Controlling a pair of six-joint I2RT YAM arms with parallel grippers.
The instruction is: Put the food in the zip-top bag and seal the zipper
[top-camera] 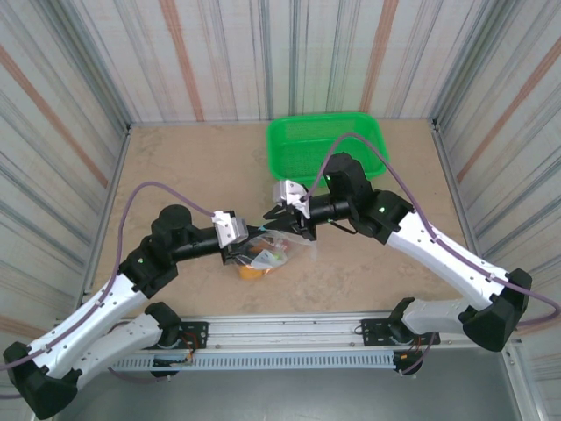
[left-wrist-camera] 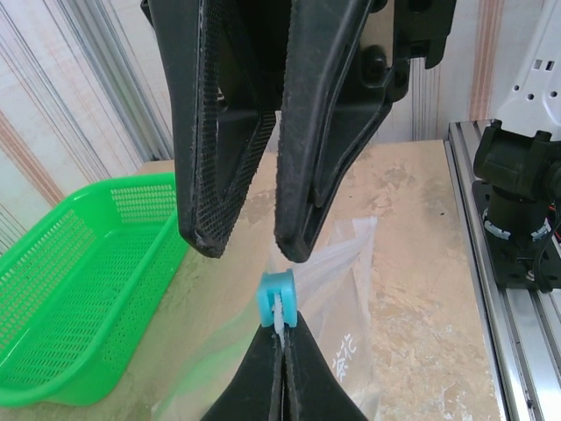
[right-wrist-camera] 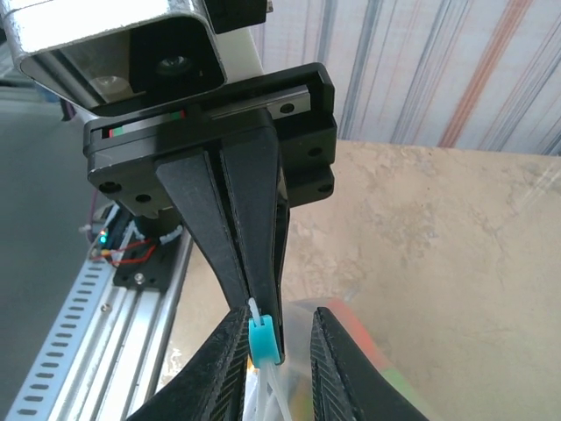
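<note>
The clear zip-top bag [top-camera: 282,249] lies mid-table between both arms, with the food [top-camera: 252,270] inside it as orange and reddish shapes. My left gripper [left-wrist-camera: 280,333] is shut on the pale zipper [left-wrist-camera: 280,321] strip, just behind its blue slider [left-wrist-camera: 279,301]. My right gripper [right-wrist-camera: 279,312] is open and straddles that slider [right-wrist-camera: 265,340]. The slider rests against one finger [right-wrist-camera: 230,360], and a gap is left to the other. In the top view the left gripper [top-camera: 254,233] and the right gripper [top-camera: 286,224] meet tip to tip above the bag. Blurred food colours [right-wrist-camera: 364,355] show through the plastic.
A green mesh basket [top-camera: 329,145] stands at the back right, close behind the right arm, and is the same basket [left-wrist-camera: 70,289] seen left of the bag. The metal rail [top-camera: 289,338] with the arm bases runs along the near edge. Striped walls enclose the table.
</note>
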